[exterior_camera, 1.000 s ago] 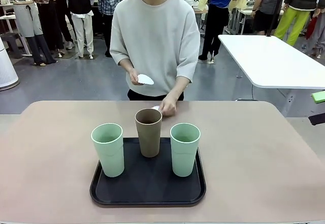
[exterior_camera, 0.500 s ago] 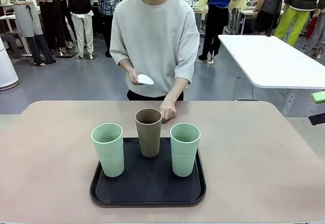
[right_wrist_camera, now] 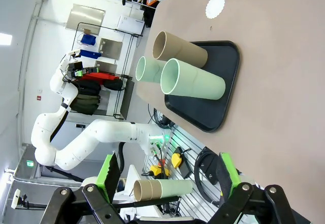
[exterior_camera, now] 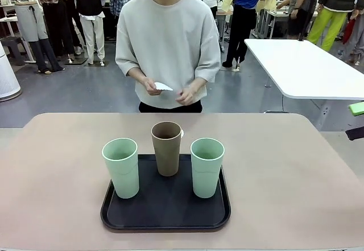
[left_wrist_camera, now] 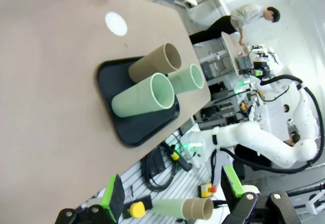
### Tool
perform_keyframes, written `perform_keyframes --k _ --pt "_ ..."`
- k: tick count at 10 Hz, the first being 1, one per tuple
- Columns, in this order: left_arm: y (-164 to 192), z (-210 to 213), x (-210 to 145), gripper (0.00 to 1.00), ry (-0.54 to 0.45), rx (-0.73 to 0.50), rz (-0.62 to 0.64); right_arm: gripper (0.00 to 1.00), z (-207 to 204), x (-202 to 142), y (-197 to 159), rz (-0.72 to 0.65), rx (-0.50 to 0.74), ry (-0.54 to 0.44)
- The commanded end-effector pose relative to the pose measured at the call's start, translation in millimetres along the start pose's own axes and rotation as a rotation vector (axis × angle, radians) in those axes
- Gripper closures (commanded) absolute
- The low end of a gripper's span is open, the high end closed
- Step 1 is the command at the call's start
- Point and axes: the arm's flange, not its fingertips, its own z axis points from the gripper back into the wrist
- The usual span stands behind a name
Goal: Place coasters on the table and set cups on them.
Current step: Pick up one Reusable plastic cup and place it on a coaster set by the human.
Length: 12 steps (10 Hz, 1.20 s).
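Right wrist view: right jaws released, empty; coaster [right_wrist_camera: 215, 5] on worktop [right_wrist_camera: 284, 82] well ahead, past cups [right_wrist_camera: 193, 86]. Left jaws released too.

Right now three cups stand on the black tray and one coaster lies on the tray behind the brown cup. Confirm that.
One detail is wrong. The coaster lies on the bare table, just beyond the tray, not on it; the right wrist view shows the gap between them. The rest holds: the brown cup and the two green cups stand on the tray.
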Motion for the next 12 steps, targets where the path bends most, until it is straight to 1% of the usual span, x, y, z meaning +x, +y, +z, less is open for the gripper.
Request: perform_keyframes --k 1,3,4,5,6,7,8,9,10,11,12 --pt "-0.2 1.5 -1.6 0.0 -0.003 -0.016 0.001 0.0 1.0 0.0 -0.6 0.0 0.02 -0.013" --pt "-0.2 1.5 -1.6 0.0 -0.003 -0.016 0.001 0.0 0.0 0.0 0.0 0.0 0.0 0.0" --pt "-0.2 1.5 -1.6 0.0 -0.003 -0.016 0.001 0.0 -6.0 2.6 7.9 0.22 -0.161 0.048" --pt "-0.2 1.5 -1.6 0.0 -0.003 -0.016 0.001 0.0 -22.2 11.7 18.2 0.465 -0.347 0.119" --pt "-0.2 1.5 -1.6 0.0 -0.003 -0.016 0.001 0.0 -37.0 21.7 23.3 0.597 -0.49 0.107" --pt "-0.2 1.5 -1.6 0.0 -0.003 -0.016 0.001 0.0 -50.7 28.0 29.4 0.702 -0.469 0.1" --pt "-0.2 1.5 -1.6 0.0 -0.003 -0.016 0.001 0.0 -60.3 34.2 33.8 0.791 -0.361 0.08" --pt "-0.2 1.5 -1.6 0.0 -0.003 -0.016 0.001 0.0 -69.6 38.6 34.6 0.893 -0.244 0.084" --pt "-0.2 1.5 -1.6 0.0 -0.003 -0.016 0.001 0.0 -79.2 41.1 29.3 0.932 -0.346 0.191" --pt "-0.2 1.5 -1.6 0.0 -0.003 -0.016 0.001 0.0 -93.2 39.3 29.7 0.936 -0.398 0.304" --pt "-0.2 1.5 -1.6 0.0 -0.003 -0.016 0.001 0.0 -101.2 39.6 31.3 0.943 -0.457 0.377"
